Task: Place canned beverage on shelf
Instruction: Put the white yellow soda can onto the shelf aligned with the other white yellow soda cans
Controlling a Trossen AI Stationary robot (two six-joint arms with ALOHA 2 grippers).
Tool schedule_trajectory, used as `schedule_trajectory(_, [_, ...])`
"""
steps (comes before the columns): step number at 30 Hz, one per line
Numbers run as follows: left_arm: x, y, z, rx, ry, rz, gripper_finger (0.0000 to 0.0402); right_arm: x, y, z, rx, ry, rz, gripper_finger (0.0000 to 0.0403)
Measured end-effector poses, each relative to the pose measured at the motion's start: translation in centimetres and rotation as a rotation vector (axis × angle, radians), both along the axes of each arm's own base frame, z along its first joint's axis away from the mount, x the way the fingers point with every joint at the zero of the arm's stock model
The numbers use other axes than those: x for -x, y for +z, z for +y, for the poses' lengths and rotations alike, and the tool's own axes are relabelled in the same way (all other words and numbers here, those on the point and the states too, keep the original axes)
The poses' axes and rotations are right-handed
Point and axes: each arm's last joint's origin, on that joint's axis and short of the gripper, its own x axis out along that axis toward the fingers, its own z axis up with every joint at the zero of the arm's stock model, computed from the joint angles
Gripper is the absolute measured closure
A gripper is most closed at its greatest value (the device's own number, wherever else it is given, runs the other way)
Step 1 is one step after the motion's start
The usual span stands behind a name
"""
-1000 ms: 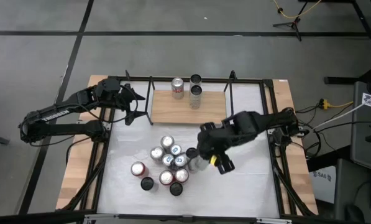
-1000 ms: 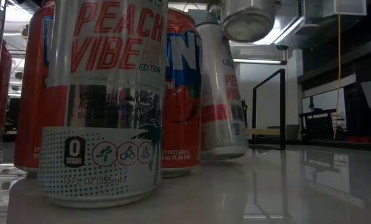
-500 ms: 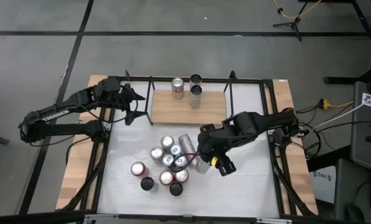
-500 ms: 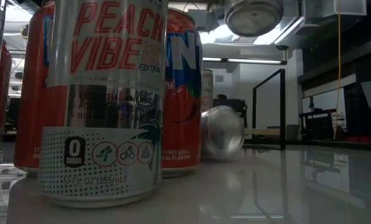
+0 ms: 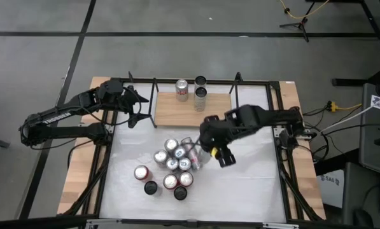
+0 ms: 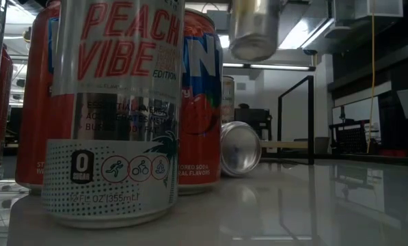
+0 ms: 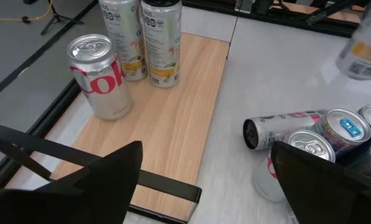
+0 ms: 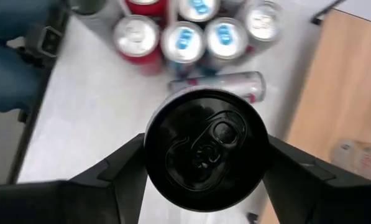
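My right gripper [image 5: 208,136] is shut on a black-topped can [image 8: 204,146], held in the air over the table just near of the shelf. The can also shows in the low view [image 6: 255,27]. The shelf [image 5: 193,109], a light-wood board with black rod uprights, carries a Coke can [image 5: 182,90] and two slim cans [image 5: 200,95], all standing on their bases. A slim can [image 7: 284,127] lies on its side on the table beside the can cluster [image 5: 170,165]. My left gripper [image 7: 204,180] is open and empty at the shelf's left end. My right gripper pinches the can's side wall just below the top rim [image 8: 150,149] between its two fingers [image 8: 117,171], one on each side. The fingers come from above, pointing down along the can. The can hangs about upright, top up, lifted clear of the table.
Several cans stand close together on the white tabletop, near and left of my right gripper. The fallen can [image 6: 239,149] lies at the cluster's right edge. Black frame rods [image 5: 235,95] rise at the shelf's ends. The right part of the board [image 5: 218,111] is bare.
My right gripper has carried the black-topped can toward the far edge, toward the shelf. A slim can that stood beside it has tipped over and now lies on its side by the cluster.
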Motion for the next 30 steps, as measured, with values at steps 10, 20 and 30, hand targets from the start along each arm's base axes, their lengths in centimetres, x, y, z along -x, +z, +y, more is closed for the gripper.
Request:
schedule_trajectory(10, [0.0,0.0,0.0,0.0,0.0,0.0,0.0053,-0.9,-0.1,-6.7,0.056,-0.138,-0.006,0.0142])
schedule_trajectory(20, [0.0,0.0,0.0,0.001,0.0,0.0,0.0053,-0.8,-0.2,-12.4,0.08,-0.244,-0.001,0.0141])
schedule_trajectory(30, [0.0,0.0,0.0,0.001,0.0,0.0,0.0053,-2.6,-2.3,-13.9,0.079,-0.245,0.053,0.0141])
